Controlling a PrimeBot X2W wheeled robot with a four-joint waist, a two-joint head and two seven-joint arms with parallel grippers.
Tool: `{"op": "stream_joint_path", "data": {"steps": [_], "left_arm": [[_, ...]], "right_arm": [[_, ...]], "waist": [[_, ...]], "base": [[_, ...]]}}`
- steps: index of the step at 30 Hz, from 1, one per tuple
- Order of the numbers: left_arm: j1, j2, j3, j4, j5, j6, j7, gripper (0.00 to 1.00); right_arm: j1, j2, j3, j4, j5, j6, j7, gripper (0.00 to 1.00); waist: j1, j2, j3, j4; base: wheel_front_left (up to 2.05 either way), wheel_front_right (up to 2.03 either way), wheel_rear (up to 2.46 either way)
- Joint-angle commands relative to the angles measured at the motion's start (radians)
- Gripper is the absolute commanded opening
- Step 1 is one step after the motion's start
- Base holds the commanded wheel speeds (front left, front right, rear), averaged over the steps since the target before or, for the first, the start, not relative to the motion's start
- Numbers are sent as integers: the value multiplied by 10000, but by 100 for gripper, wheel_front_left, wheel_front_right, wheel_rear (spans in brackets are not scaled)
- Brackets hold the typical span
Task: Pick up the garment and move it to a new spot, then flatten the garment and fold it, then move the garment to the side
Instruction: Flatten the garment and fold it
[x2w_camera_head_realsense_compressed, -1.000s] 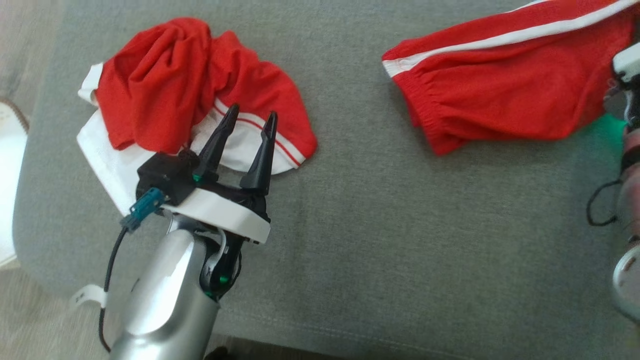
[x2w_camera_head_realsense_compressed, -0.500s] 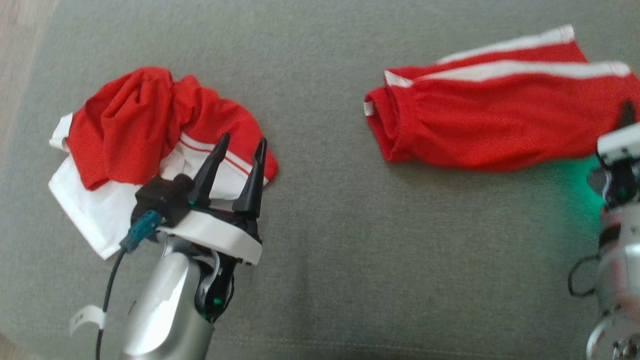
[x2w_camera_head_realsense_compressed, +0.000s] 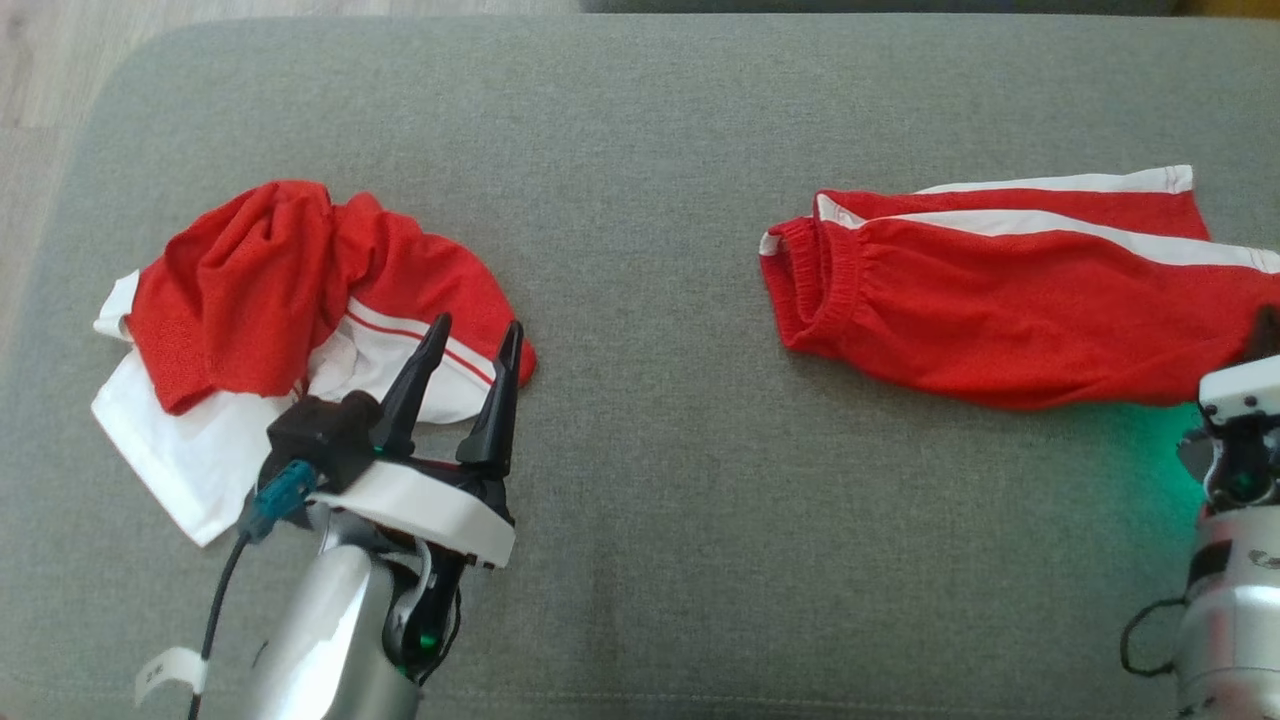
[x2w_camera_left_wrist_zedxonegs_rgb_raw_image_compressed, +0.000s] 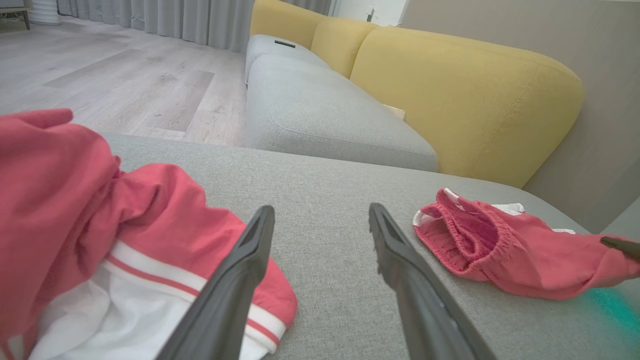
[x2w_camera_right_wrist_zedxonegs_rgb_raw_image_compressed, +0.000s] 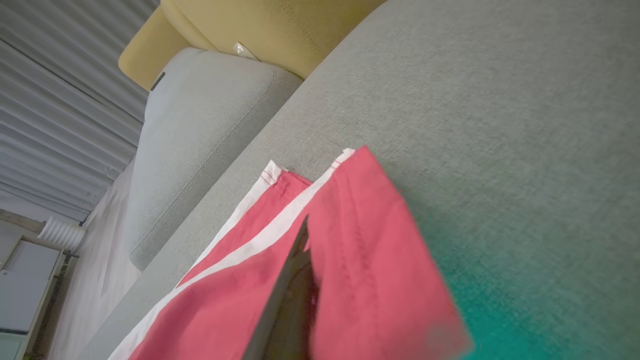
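The garment, red shorts (x2w_camera_head_realsense_compressed: 1000, 300) with white side stripes, lies stretched across the right of the grey cushion (x2w_camera_head_realsense_compressed: 650, 450), its elastic waistband toward the middle. My right gripper (x2w_camera_head_realsense_compressed: 1265, 335) is shut on the leg hem at the far right. In the right wrist view the dark fingers (x2w_camera_right_wrist_zedxonegs_rgb_raw_image_compressed: 300, 250) pinch the red cloth (x2w_camera_right_wrist_zedxonegs_rgb_raw_image_compressed: 365, 240). My left gripper (x2w_camera_head_realsense_compressed: 477, 325) stands open over the edge of a crumpled red and white garment (x2w_camera_head_realsense_compressed: 280, 280), holding nothing. The left wrist view shows its fingertips (x2w_camera_left_wrist_zedxonegs_rgb_raw_image_compressed: 264, 220) apart, the crumpled cloth (x2w_camera_left_wrist_zedxonegs_rgb_raw_image_compressed: 75, 200) at left and the shorts (x2w_camera_left_wrist_zedxonegs_rgb_raw_image_compressed: 500, 250) at right.
Bare grey cushion lies between the two garments and along the front. Wooden floor (x2w_camera_head_realsense_compressed: 40, 120) borders the cushion's far left. Beyond it stand another grey seat (x2w_camera_left_wrist_zedxonegs_rgb_raw_image_compressed: 320, 110) and yellow backrests (x2w_camera_left_wrist_zedxonegs_rgb_raw_image_compressed: 465, 100).
The head camera has tilted, so everything sits lower in view. The shorts have been drawn out to the right and lie flatter, farther from the crumpled garment. The left gripper stays open beside that garment.
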Motion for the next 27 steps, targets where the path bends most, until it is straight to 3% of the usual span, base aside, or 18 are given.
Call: {"op": "stream_joint_path", "data": {"steps": [1, 12, 27], "left_arm": [[-163, 128, 335, -354, 65, -7, -122, 100], [-150, 128, 322, -265, 85, -26, -122, 100], [119, 127, 366, -227, 5, -5, -122, 100]], "right_arm": [[-226, 40, 379, -488, -24, -9, 30, 0], [-181, 197, 1929, -1288, 716, -9, -121, 0], [814, 250, 6499, -3222, 2931, -9, 121, 0]], "waist": [[1, -1, 13, 26], [1, -1, -139, 237], [1, -1, -766, 899]], "base": [[0, 0, 0], [0, 0, 0], [0, 0, 0]]}}
